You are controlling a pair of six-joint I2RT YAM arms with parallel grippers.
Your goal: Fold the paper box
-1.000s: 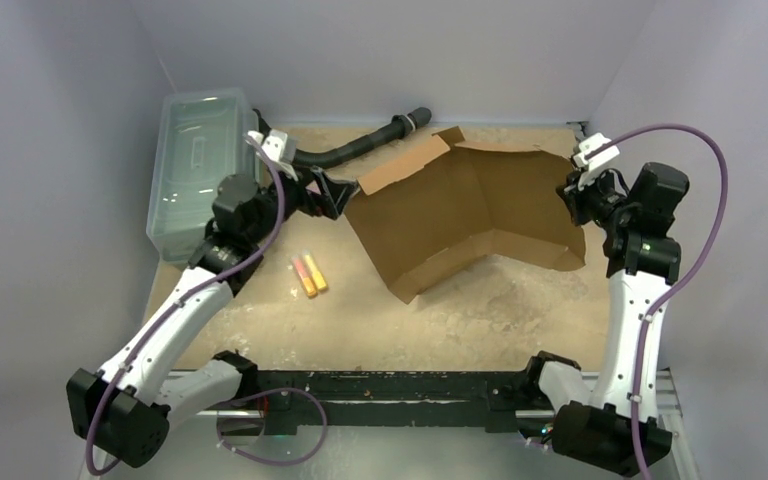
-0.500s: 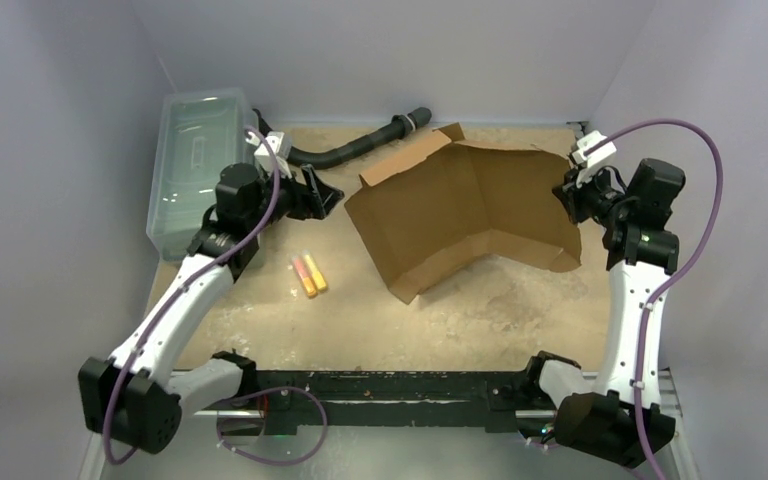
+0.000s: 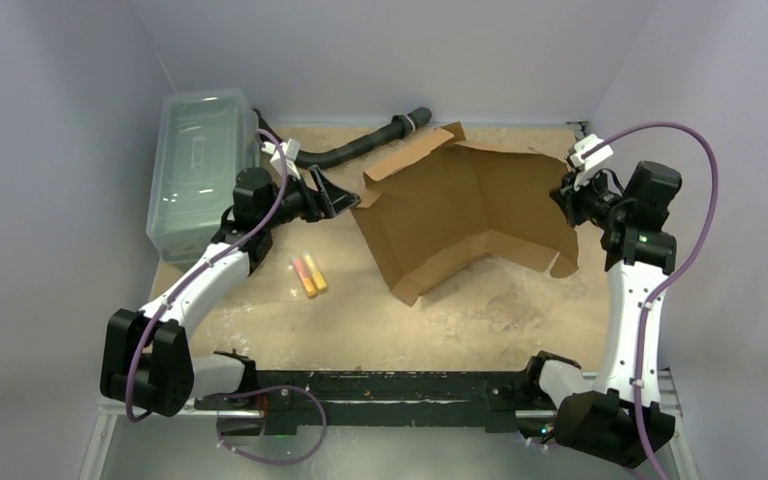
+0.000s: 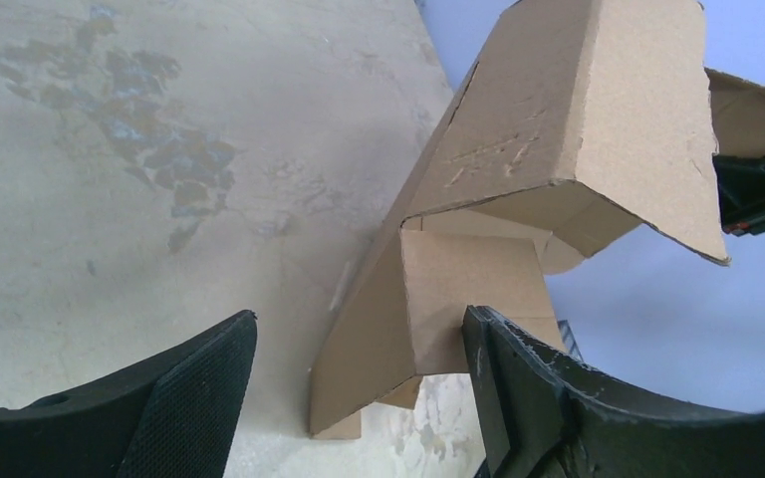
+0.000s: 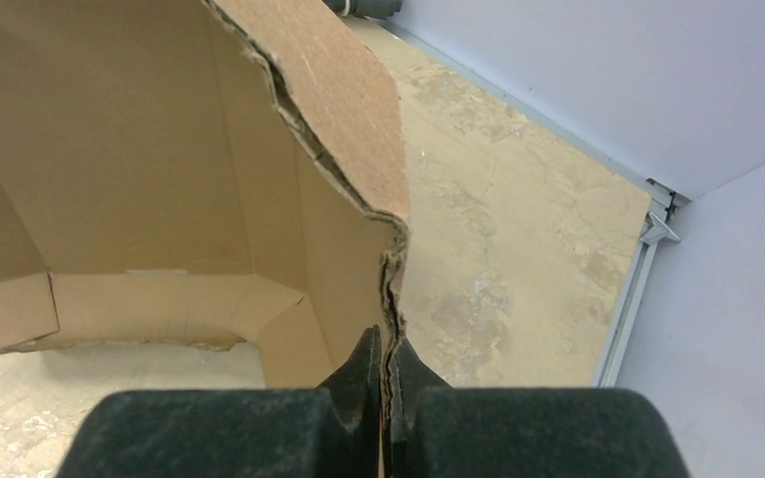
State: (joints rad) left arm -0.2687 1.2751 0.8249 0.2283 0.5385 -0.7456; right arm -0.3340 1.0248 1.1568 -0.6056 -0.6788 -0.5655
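The paper box [image 3: 460,215] is a brown cardboard sheet, partly folded and tented up on the table's middle right. My right gripper [image 3: 567,195] is shut on its ragged right edge, with the cardboard pinched between both fingers [image 5: 390,360]. My left gripper [image 3: 341,196] is open at the box's left corner. In the left wrist view a folded flap of the paper box [image 4: 468,289] stands in the gap of the left gripper [image 4: 359,324]. The flap lies close to the right finger [image 4: 518,398], well apart from the left one.
A clear plastic lidded bin [image 3: 195,165] stands at the back left. A black hose [image 3: 360,148] lies along the back behind the left gripper. Two orange and yellow markers [image 3: 308,273] lie left of the box. A metal rail [image 5: 637,289] edges the table by the right wall.
My left gripper drew back, narrowed a little, then moved right to the box's left corner. The right gripper kept its hold and shifted slightly left, and the box's front right corner moved with it.
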